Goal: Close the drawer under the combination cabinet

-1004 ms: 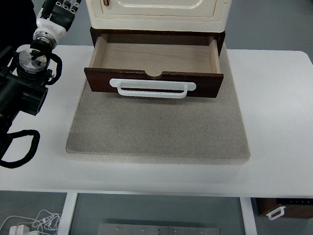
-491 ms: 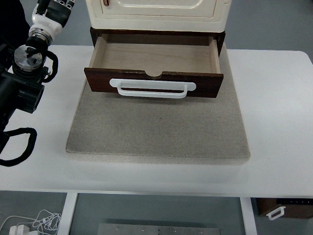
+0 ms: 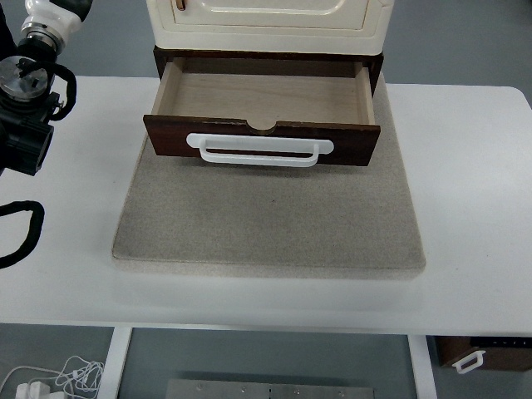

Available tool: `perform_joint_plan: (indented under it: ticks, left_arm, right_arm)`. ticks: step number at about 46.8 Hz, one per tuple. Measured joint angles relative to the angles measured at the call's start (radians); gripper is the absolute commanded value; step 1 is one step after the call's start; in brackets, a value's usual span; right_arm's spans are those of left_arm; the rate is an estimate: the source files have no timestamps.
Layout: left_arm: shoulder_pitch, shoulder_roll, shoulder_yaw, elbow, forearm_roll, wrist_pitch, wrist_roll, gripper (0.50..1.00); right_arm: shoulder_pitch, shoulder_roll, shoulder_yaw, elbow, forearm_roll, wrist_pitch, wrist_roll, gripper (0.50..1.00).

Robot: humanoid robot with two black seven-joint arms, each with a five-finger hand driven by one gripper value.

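Reaching up past the frame's top, the left arm (image 3: 29,100) hides its hand's state.

High head view over white table (image 3: 465,166)

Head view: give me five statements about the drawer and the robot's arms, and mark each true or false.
1. The drawer under the cream cabinet is pulled out. True.
2. The drawer holds a red cup. False: only its bare wooden floor shows inside.
3. The white handle sits on the drawer's dark front panel. True.
4. The left arm is pushing on the drawer front. False: it is at the picture's left edge, apart from the drawer.
5. The cabinet stands on a grey mat that lies on the white table. True.
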Motion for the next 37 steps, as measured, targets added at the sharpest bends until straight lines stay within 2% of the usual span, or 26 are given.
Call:
perform_joint_plan:
  ticks: [7,14,37]
  left_arm:
    - [-0.025,0.012,-0.001,-0.003,0.0,0.001,0.0,1.0]
    - [-0.056,0.074,-0.001,-0.039,0.002,-0.001,-0.001,1.0]
    - [-0.067,0.269,0.0,-0.366,0.075,-0.005,-0.001,1.0]
  right_arm:
    - [0.0,0.0,0.0,0.0,0.0,0.0,0.0,0.952]
    - [0.0,0.0,0.0,0.0,0.0,0.0,0.0,0.952]
    - [0.0,0.0,0.0,0.0,0.0,0.0,0.0,0.952]
